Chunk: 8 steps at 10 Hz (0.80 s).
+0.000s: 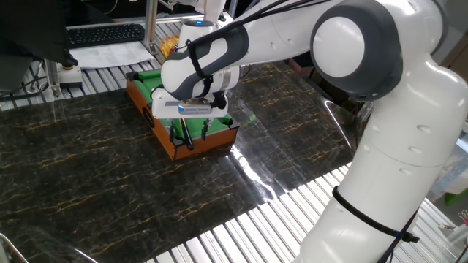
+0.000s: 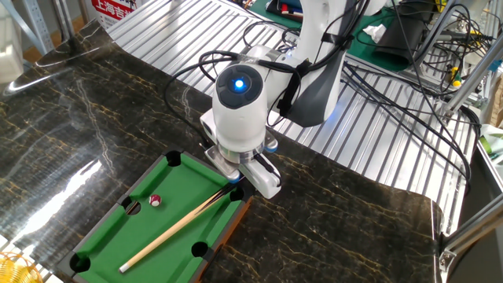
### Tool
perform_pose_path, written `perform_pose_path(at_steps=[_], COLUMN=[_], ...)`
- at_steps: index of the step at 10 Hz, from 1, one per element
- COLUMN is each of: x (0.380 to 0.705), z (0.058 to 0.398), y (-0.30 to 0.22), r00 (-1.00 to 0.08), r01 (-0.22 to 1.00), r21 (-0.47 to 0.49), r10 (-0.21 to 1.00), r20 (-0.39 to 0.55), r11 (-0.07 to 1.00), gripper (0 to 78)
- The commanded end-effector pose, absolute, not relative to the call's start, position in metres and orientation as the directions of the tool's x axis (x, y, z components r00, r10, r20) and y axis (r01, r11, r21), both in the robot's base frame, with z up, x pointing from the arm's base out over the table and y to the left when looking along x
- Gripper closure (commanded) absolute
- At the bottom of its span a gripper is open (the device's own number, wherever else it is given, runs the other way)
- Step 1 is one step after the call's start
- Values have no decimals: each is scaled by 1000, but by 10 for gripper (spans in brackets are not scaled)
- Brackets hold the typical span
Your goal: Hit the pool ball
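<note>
From one fixed view, the jaws (image 1: 189, 130) are straddling the dark end of the cue stick (image 1: 185, 136) over the miniature pool table (image 1: 162, 130); the label on them is unreadable.

From the other fixed view, the cue stick (image 2: 177, 229) is running diagonally away from the jaws across the felt; the red pool ball (image 2: 156, 200) is sitting beyond them, beside the stick's far half, near a side pocket (image 2: 133, 207).

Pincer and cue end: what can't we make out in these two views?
- Pincer grip: in one fixed view the fingers straddle the dark end of the long tan wooden cue stick, contact too small to judge; in the other, the wrist covers it.
- Tiny red pool ball: shows only in the other fixed view; the arm blocks most of the green-felt miniature pool table here.
</note>
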<state>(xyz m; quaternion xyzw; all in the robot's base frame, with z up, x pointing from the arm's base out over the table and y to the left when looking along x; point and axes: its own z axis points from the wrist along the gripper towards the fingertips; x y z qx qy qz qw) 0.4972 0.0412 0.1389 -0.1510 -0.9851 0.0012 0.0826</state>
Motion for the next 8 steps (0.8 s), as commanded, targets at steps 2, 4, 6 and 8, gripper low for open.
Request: perform_pose_path(at_steps=[2,4,6,8], x=[498,498,498,497], z=[140,140,138,137], y=[41,41,41,41], r00=[-946,-947,-948,-949], r01=[281,277,273,270], r21=[-25,-25,-24,-24], r10=[281,278,274,271], r20=[161,162,163,162], r11=[959,960,962,962], gripper=[1,1,1,1])
